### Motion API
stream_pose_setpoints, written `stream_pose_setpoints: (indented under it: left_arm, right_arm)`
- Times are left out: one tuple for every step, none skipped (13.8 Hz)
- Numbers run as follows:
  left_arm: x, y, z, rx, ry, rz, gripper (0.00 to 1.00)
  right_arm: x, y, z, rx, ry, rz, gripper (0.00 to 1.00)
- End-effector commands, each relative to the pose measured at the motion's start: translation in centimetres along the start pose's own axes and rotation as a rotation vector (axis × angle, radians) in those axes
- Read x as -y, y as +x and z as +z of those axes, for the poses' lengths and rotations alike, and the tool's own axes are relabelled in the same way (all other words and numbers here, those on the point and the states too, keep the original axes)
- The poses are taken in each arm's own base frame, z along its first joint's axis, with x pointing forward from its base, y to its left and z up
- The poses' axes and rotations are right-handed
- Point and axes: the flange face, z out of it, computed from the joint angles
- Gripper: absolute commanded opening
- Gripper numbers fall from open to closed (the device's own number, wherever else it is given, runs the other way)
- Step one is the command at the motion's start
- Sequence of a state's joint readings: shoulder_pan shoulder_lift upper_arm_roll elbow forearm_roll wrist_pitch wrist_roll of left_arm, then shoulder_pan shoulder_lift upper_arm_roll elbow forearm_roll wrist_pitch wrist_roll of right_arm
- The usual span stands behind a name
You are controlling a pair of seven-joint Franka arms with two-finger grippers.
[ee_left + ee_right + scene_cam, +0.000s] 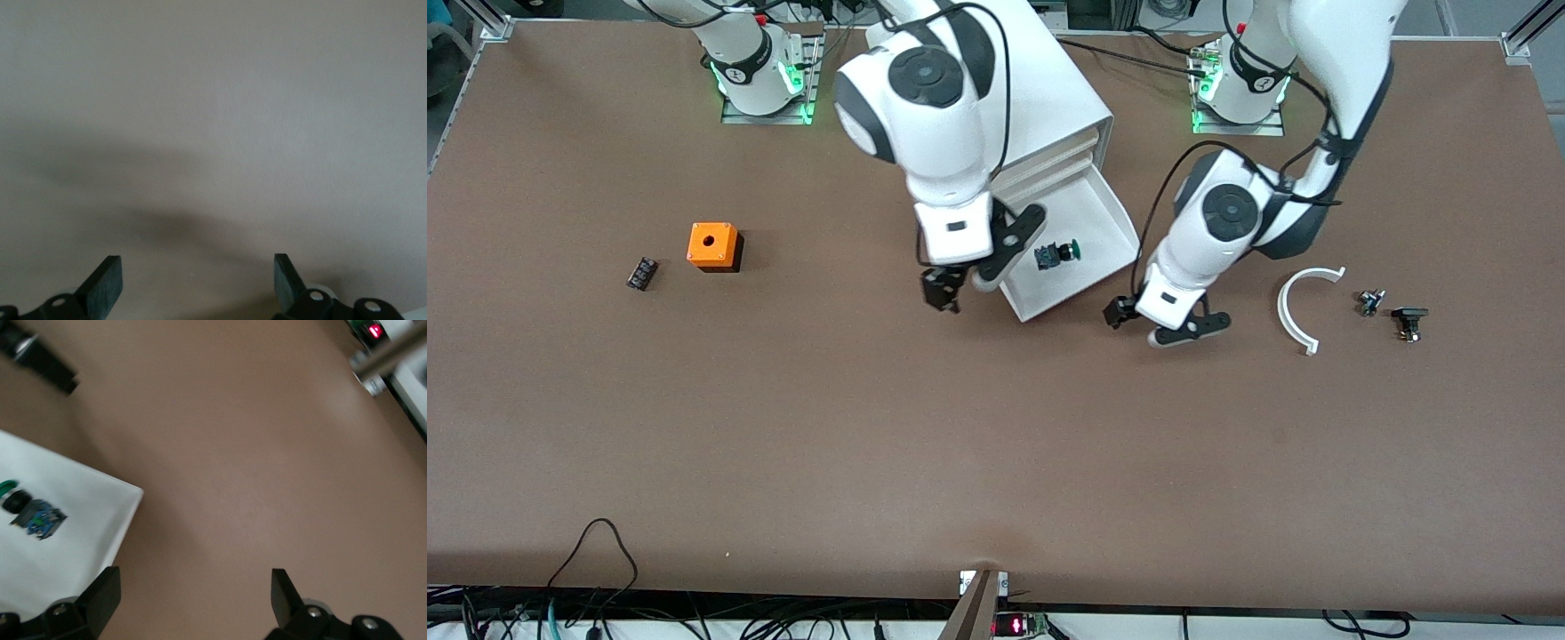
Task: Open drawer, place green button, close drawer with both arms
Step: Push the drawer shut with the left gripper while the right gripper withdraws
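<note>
Two of three steps look done: lowest drawer point(1112, 227) is pulled out and the green-capped button point(1056, 254) lies inside it; closing remains. Right gripper point(943, 291) hangs over bare table just off the drawer's front corner, fingers spread, holding nothing. Left gripper point(1169, 324) hovers by the drawer's other front corner, also spread and empty.

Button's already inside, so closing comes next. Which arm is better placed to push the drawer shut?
Probably the left gripper: open, empty, beside the drawer's front corner. The right gripper, also open, hangs over bare table.
</note>
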State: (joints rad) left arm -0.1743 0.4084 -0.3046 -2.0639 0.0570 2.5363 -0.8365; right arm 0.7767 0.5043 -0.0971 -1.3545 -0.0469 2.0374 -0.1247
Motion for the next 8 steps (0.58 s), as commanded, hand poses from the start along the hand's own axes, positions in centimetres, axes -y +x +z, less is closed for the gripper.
stream_pose_setpoints:
  left_arm:
    - [-0.8,-2.6,1.7,-0.008,0.019,-0.039,1.0]
    - [-0.7,-3.4,2.1,0.0,0.029,-0.038,1.0]
    - [-0.6,-4.0,2.3,0.005,0.036,-0.043,1.0]
    - [-0.7,-4.8,2.3,0.011,0.043,-0.042,1.0]
    - [-1.2,-6.5,2.5,0.025,0.05,-0.037,1.0]
    - [-1.7,-8.4,2.8,0.045,0.059,-0.051,1.0]
    - [-2.2,-10.2,2.6,0.054,0.071,-0.083,1.0]
    - [-3.0,-12.5,2.3,0.065,0.077,-0.103,1.0]
  right_arm:
    - [-4.1,-2.7,-0.5,0.079,-0.006,0.253,1.0]
    - [-5.8,-3.3,-0.3,0.096,-0.019,0.349,1.0]
    - [-7.4,-4.2,0.1,0.133,-0.035,0.452,1.0]
    - [-9.4,-5.2,0.4,0.171,-0.055,0.556,1.0]
    - [-10.4,-6.0,0.3,0.203,-0.068,0.629,1.0]
    - [-11.5,-7.0,-0.5,0.239,-0.08,0.678,1.0]
    - [-12.7,-7.8,-1.1,0.261,-0.089,0.707,1.0]
    - [-14.6,-8.7,-2.4,0.255,-0.091,0.741,1.0]
